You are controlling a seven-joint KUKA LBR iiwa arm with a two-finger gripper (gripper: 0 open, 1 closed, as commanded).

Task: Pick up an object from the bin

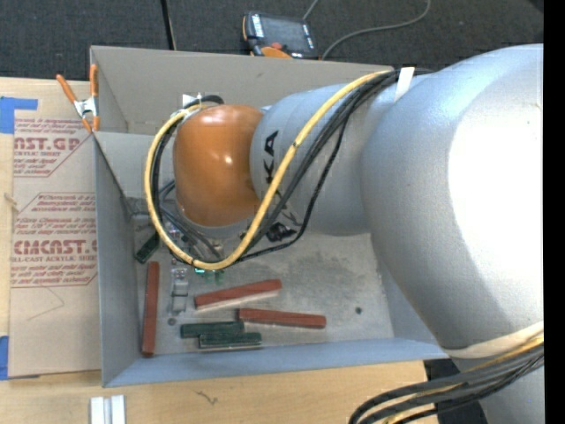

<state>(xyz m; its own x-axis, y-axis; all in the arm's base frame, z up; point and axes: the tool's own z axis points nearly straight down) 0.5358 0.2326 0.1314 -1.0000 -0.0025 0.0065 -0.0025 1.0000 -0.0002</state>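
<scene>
The claw (182, 281) sits low at the lower left, open or shut I cannot tell, and could knock the brown stick (151, 307) against the bin (119, 263) wall.

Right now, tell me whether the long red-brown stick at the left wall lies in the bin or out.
In: the stick lies lengthwise on the floor of the bin, beside its left wall.

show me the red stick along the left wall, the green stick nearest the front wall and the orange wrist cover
red stick (150, 309), camera view, middle of its length
green stick (229, 341), camera view, its middle
orange wrist cover (216, 162), camera view, top of the dome
</scene>
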